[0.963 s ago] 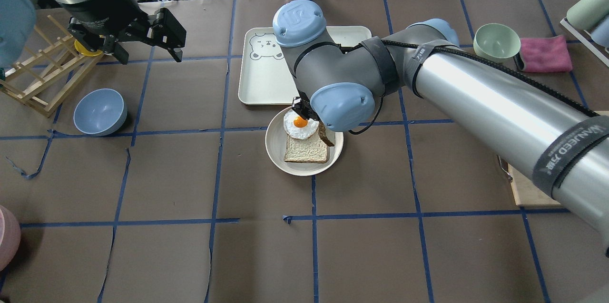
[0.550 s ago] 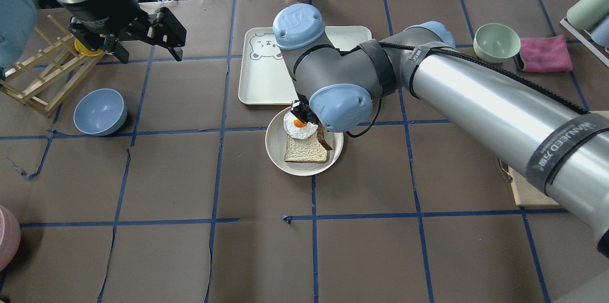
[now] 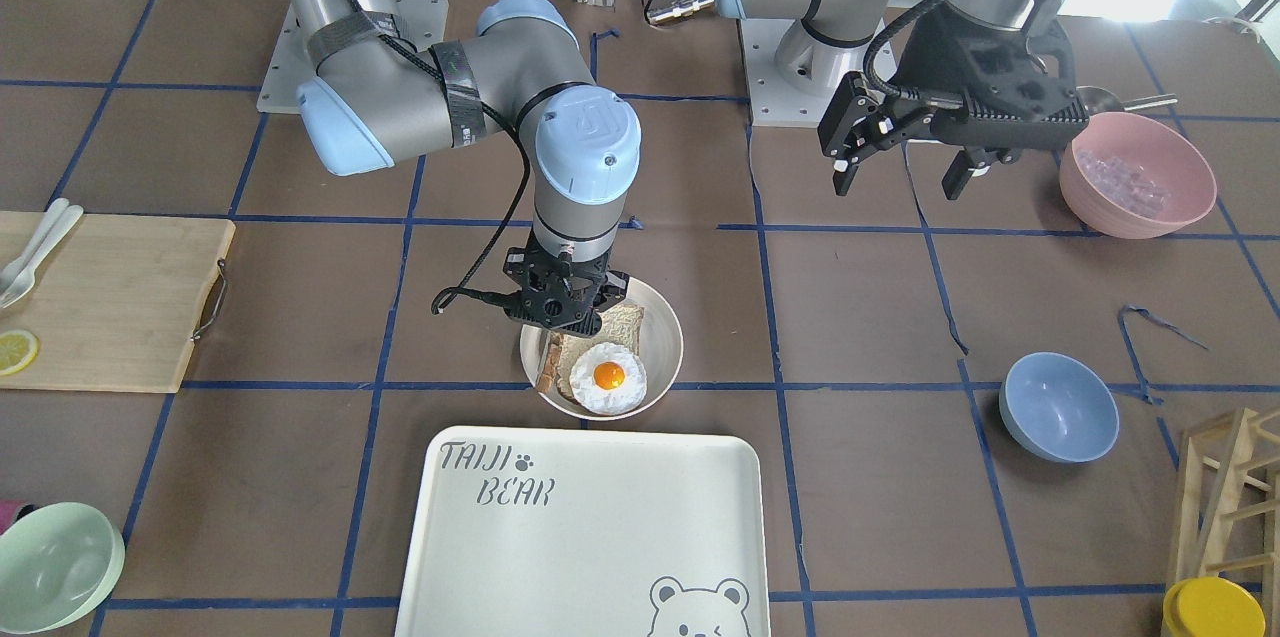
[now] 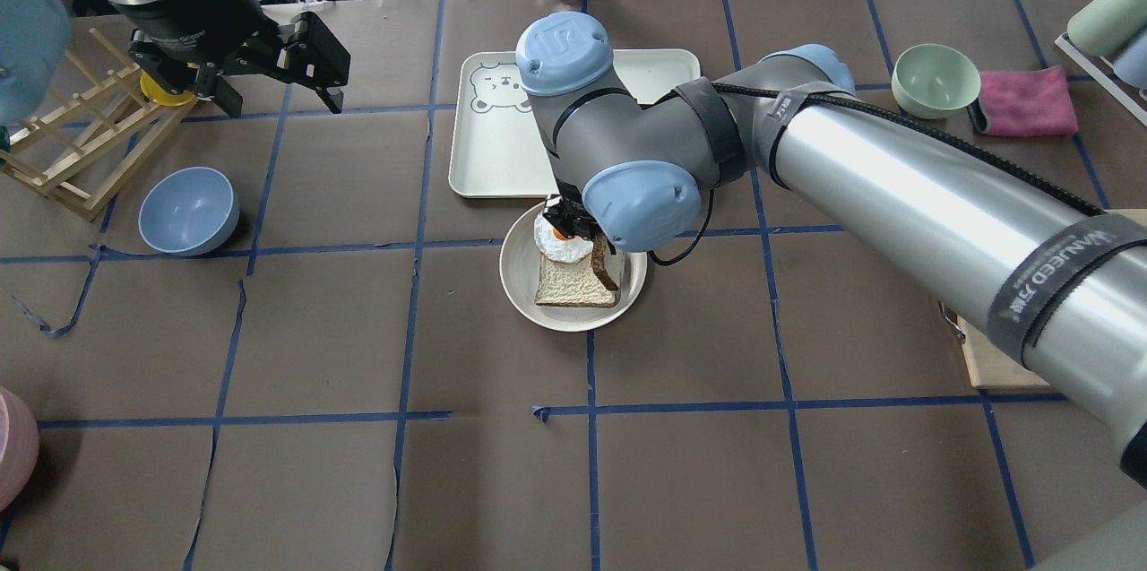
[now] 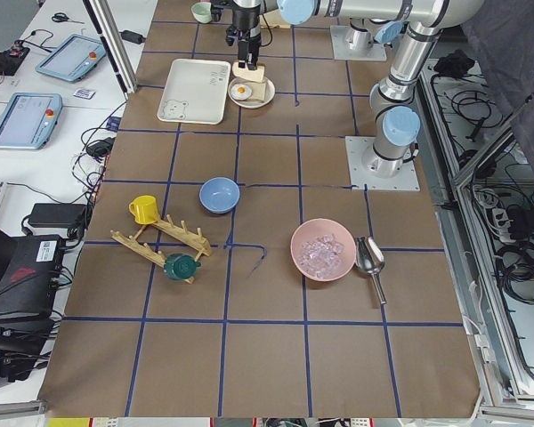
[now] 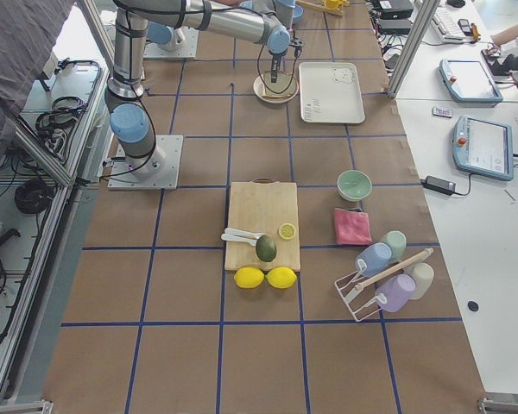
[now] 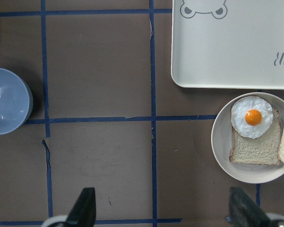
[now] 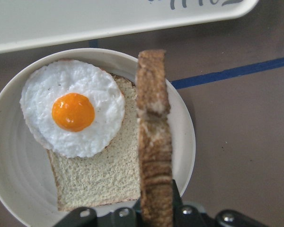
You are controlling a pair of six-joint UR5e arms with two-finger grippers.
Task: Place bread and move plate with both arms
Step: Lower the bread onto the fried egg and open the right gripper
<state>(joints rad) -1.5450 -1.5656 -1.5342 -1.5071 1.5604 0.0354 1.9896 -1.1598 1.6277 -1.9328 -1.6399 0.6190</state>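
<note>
The plate [image 4: 515, 284] sits at the table's middle. It holds a thinner tan slice [image 4: 573, 286] with a fried egg [image 4: 560, 244] on top. My right gripper [image 3: 562, 309] is shut on the bread [image 4: 606, 264] and holds it on edge, crust up, over the plate's right side. In the right wrist view the bread [image 8: 154, 142] stands next to the egg [image 8: 73, 111] above the plate [image 8: 9, 156]. My left gripper [image 4: 282, 105] is open and empty, high over the far left of the table.
A cream bear tray [image 4: 488, 150] lies just beyond the plate. A blue bowl [image 4: 188, 211] and a wooden rack [image 4: 81, 141] are on the left. A green bowl [image 4: 936, 80] and pink cloth [image 4: 1026, 100] are far right. A cutting board [image 3: 100, 297] lies on the right.
My right wrist has shifted slightly, and the bread has moved a little over the tan slice in the plate. The left arm has not moved.
</note>
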